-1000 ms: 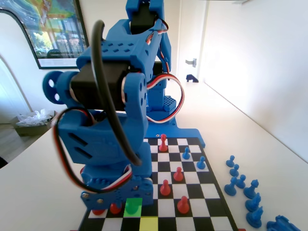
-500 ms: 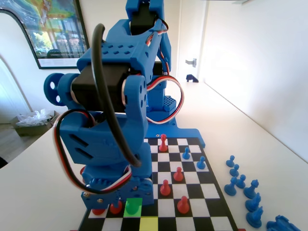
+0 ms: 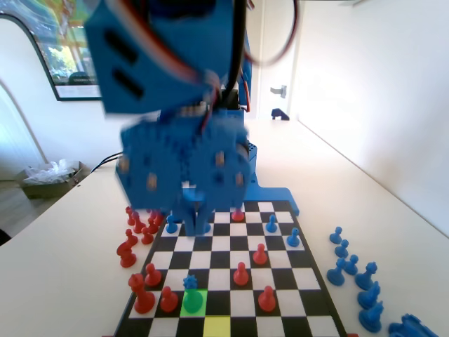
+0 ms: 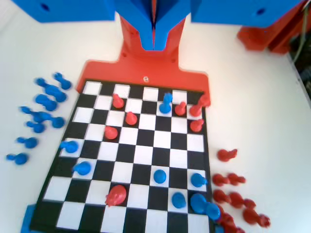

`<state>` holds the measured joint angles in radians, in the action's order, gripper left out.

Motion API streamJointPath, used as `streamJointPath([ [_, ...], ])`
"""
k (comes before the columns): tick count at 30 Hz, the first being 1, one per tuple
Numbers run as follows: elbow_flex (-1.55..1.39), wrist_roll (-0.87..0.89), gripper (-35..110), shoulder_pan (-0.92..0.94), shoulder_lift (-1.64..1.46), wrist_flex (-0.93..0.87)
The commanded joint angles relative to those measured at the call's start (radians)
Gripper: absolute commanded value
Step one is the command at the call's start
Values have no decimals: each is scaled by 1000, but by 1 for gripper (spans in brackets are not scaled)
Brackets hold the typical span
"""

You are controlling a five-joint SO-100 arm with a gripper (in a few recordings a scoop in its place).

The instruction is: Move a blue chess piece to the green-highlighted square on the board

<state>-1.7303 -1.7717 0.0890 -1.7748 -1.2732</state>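
The blue chess piece point(image 3: 190, 283) is seen standing on the green-highlighted square point(image 3: 193, 302), well below the raised tool point(image 4: 154, 41), whose jaws are pressed together.

I can read no text, label, brand, number or sign anywhere around me; the framed poster point(image 3: 66, 49) on the wall in the fixed view is too blurred to make out.

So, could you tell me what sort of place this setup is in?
Probably a home or office room rather than a lab: a white table carries the board, a framed picture hangs on the wall, and a door handle shows behind.
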Motion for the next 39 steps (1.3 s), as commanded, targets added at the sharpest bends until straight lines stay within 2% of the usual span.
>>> streamJointPath([
  [1, -153, -37, 1, -6, -344, 5],
  [8, -341, -54, 1, -40, -690, -114],
  [15, -308, -20, 1, -81, -894, -325],
  [20, -324, 6, 1, -107, -1032, -397],
  [28, -387, 35, 1, -106, -1177, -403],
  [34, -449, 48, 1, -86, -1255, -308],
  [39, -451, 48, 1, -72, -1279, -302],
])
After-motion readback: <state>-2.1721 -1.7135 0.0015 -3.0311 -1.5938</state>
